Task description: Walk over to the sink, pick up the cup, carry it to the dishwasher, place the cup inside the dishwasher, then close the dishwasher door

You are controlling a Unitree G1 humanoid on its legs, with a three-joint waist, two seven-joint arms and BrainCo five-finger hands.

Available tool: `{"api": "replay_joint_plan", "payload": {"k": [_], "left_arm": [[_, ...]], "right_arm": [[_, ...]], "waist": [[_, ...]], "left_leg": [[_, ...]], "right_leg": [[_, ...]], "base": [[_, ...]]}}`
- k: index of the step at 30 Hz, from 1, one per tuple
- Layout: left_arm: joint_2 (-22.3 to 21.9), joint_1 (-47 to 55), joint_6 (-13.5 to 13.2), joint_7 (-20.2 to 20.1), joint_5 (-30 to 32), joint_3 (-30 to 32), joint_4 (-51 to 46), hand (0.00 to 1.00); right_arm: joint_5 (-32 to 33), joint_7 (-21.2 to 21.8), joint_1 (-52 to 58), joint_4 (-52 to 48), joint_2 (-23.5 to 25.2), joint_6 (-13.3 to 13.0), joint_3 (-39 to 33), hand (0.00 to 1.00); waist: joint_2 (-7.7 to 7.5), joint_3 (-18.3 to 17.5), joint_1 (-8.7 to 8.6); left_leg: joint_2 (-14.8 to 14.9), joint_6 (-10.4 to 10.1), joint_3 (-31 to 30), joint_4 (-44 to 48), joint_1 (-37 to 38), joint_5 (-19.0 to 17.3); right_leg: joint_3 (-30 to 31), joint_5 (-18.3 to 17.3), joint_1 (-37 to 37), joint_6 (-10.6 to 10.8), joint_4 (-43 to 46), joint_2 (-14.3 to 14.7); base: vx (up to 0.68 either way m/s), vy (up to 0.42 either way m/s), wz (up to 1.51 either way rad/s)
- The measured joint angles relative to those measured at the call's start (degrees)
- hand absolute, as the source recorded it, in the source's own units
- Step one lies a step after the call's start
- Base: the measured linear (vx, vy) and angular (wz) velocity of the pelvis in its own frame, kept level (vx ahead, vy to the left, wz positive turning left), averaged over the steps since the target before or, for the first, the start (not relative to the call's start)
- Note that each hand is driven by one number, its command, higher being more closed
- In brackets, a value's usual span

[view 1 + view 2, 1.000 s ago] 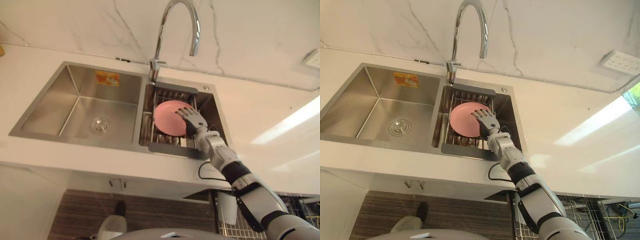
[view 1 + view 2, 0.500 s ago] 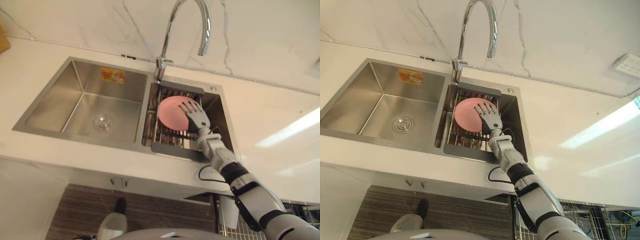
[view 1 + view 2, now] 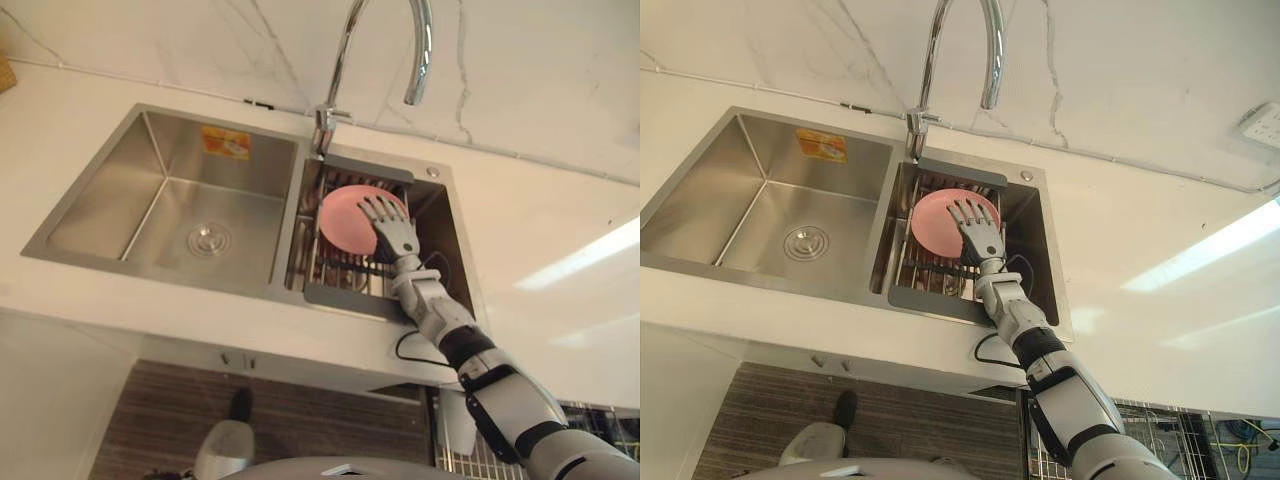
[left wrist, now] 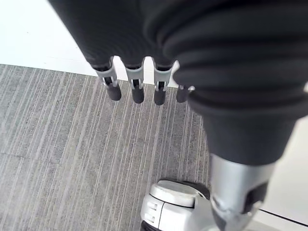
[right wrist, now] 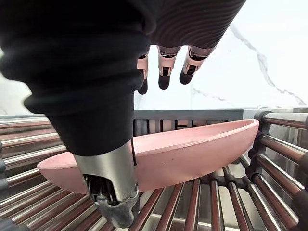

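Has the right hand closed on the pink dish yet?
Open: the right hand holds straight fingers over the pink dish on the sink rack, none curled round it.

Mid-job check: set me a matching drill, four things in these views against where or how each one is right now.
1 pink dish
2 right hand
3 left hand
4 tap

A hangs over the grey floor
B lies on the rack in the sink's right basin
C arches over the sink
D open, fingers spread above the dish

Pairs: 1-B, 2-D, 3-A, 4-C
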Motion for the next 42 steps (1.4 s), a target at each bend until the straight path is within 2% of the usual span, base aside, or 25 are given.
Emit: {"api": "replay_joint_plan", "payload": {"k": [2,4,9,12,15,20,21,25,32,38,42], "left_arm": [[0.0,0.0,-0.1,0.0,0.0,0.0,-0.1,0.0],[0.1,0.0,-0.1,-0.1,-0.1,0.0,-0.3,0.0],[0.1,0.0,-0.2,0.0,-0.1,0.1,-0.2,0.0],[0.0,0.0,-1.0,0.0,0.0,0.1,-0.3,0.0],[0.0,0.1,-1.1,0.0,0.3,0.1,-0.2,0.0],[0.0,0.1,-1.3,0.0,0.7,0.0,-0.2,0.0],[0.0,0.1,-1.3,0.0,1.1,0.0,-0.2,0.0],[0.1,0.1,-1.2,0.0,1.1,-0.2,-0.2,0.0],[0.2,0.2,-1.2,0.0,1.1,-0.5,-0.2,0.0],[0.2,0.7,-1.3,0.0,1.1,-0.5,-0.3,0.0],[0.2,1.1,-1.3,0.0,1.1,-0.5,-0.3,0.0]], "right_arm": [[0.2,-2.1,0.3,-0.6,0.0,0.1,-0.2,0.0],[3.4,-4.8,1.0,-2.8,0.1,0.3,-0.2,0.0],[5.5,-6.1,1.6,-4.3,0.3,1.2,-2.0,0.0],[5.6,-9.2,1.6,-4.4,0.5,1.4,-5.0,0.0],[5.6,-8.6,1.5,-4.8,0.4,1.5,-5.4,0.0],[5.5,-4.0,1.6,-4.8,0.4,1.6,-5.0,0.0],[5.5,-3.3,1.6,-4.8,0.4,1.7,-4.6,1.0],[5.5,-0.3,1.6,-4.8,0.0,2.9,-3.9,1.0],[5.4,0.7,1.5,-4.8,-0.6,3.7,-1.7,1.0],[4.1,-0.1,1.1,-4.6,-1.1,1.9,0.3,1.0],[0.4,-2.4,0.8,-4.1,-1.3,0.8,0.3,1.0]], "waist": [[0.0,0.1,0.02],[-0.09,0.3,0.12],[-0.03,0.3,0.08],[0.76,0.9,0.16],[1.21,1.2,-0.06],[1.25,1.2,-0.35],[1.26,1.2,-0.36],[1.27,1.2,-0.4],[1.37,1.0,-0.3],[1.69,0.9,-0.19],[1.69,0.9,-0.01]], "left_leg": [[0.0,0.0,0.0,0.0,-0.1,0.0],[0.0,-0.1,0.0,0.0,-0.4,0.1],[0.0,-0.2,-0.1,0.0,-0.9,0.2],[0.1,-0.2,-0.1,0.0,-0.8,0.2],[0.5,0.1,-0.1,0.0,-0.8,0.0],[1.2,0.0,-0.1,0.0,-0.8,-0.1],[1.3,0.0,-0.1,0.0,-0.8,-0.1],[1.5,0.0,-0.1,0.0,-0.8,-0.1],[1.8,-0.1,-0.7,0.0,-0.8,0.0],[2.2,-0.3,-1.3,0.0,-0.9,0.2],[2.2,-0.4,-1.3,0.0,-0.9,0.3]], "right_leg": [[0.0,0.0,-0.1,0.0,0.0,0.0],[0.0,-0.1,-0.3,0.2,0.0,-0.1],[0.1,0.4,-0.8,1.0,0.4,0.0],[0.1,0.8,-0.6,0.9,0.5,0.0],[0.3,1.6,-0.7,0.9,0.5,0.3],[0.4,2.4,-0.8,0.4,0.6,1.0],[0.4,2.4,-0.8,0.4,0.7,1.0],[0.4,2.4,-1.0,0.4,1.2,1.0],[0.3,2.4,-1.2,0.4,1.8,1.2],[0.1,2.4,-1.1,0.4,1.8,1.6],[0.1,2.4,-0.9,0.4,1.4,1.8]], "base": [[0.0,0.0,0.0],[0.0,0.0,0.0],[0.0,0.0,0.0],[0.0,-0.001,0.04],[0.0,0.0,0.0],[0.0,0.0,0.0],[0.0,0.0,0.0],[0.0,0.0,0.0],[0.0,-0.004,0.0],[-0.02,-0.024,0.03],[-0.02,-0.013,0.0]]}}
